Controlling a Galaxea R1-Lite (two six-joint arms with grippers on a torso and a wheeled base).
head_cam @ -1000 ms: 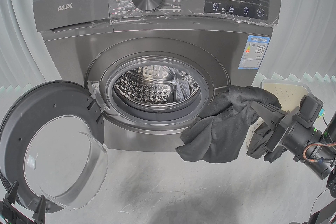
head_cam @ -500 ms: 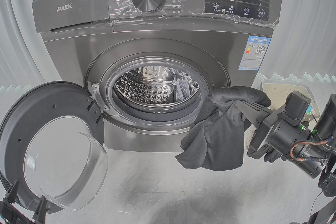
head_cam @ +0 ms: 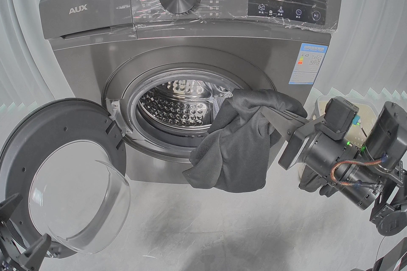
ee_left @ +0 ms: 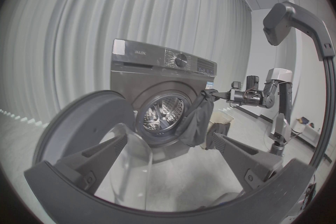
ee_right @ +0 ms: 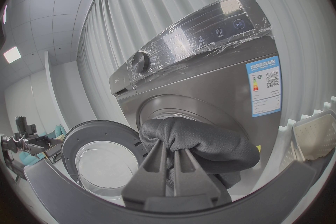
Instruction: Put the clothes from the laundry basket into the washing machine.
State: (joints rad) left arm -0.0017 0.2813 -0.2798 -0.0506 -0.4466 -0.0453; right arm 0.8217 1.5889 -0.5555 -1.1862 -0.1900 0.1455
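The grey washing machine point(head_cam: 190, 43) stands with its round door point(head_cam: 63, 170) swung open to the left, and the steel drum point(head_cam: 178, 109) holds no clothes that I can see. My right gripper point(head_cam: 271, 113) is shut on a dark grey garment point(head_cam: 237, 145). The garment hangs in front of the right rim of the drum opening, its lower part dangling below the opening. The right wrist view has the cloth point(ee_right: 196, 140) bunched over the closed fingertips point(ee_right: 169, 151). My left gripper point(head_cam: 23, 225) sits low at the left beside the door, open with nothing in it.
A cream laundry basket point(head_cam: 363, 113) stands on the floor right of the machine, behind my right arm. Another dark garment point(head_cam: 313, 183) hangs over its side. Bare grey floor point(head_cam: 203, 225) lies in front of the machine. White curtains hang behind.
My right gripper has carried the dark garment leftward from beside the basket to the right rim of the drum opening. The left gripper has shifted slightly at the lower left.
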